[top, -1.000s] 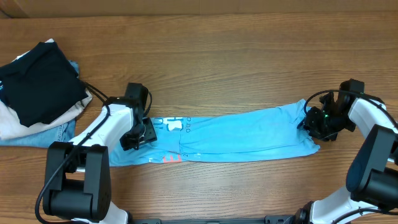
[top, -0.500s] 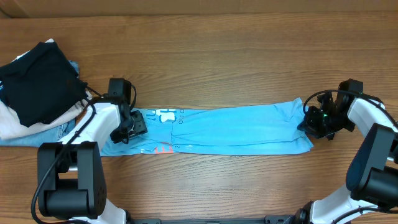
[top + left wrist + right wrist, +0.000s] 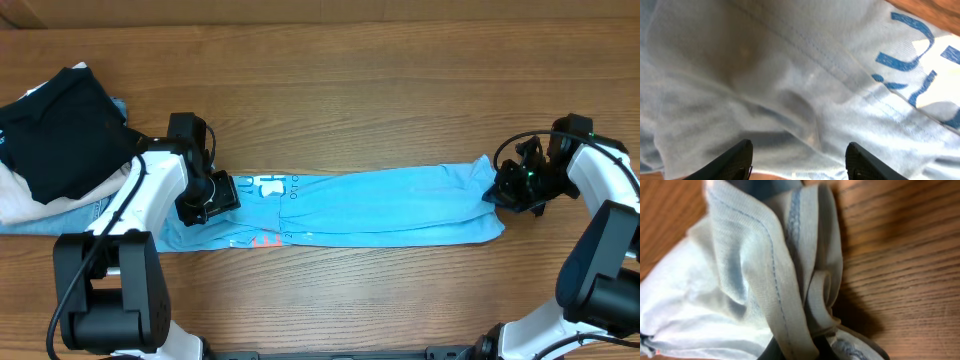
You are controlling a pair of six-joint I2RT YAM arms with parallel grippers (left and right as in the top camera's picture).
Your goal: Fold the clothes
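The sky-blue T-shirt (image 3: 370, 207) lies stretched in a long narrow band across the table, with white and pink lettering near its left end. My left gripper (image 3: 207, 198) sits over the shirt's left end; its fingers (image 3: 799, 162) are spread apart above the cloth, holding nothing. My right gripper (image 3: 503, 190) is at the shirt's right end. It is shut on a bunched hem of the shirt (image 3: 790, 300), lifted slightly off the wood.
A black folded garment (image 3: 62, 130) lies at the far left on top of folded blue jeans (image 3: 95, 212) and a pale cloth (image 3: 18, 200). Bare wooden table (image 3: 350, 110) surrounds the shirt. The arms' cables run close to each gripper.
My left gripper dragged the shirt's left end leftward. The shirt is straighter and flatter. My right gripper rose slightly and closed on the right end.
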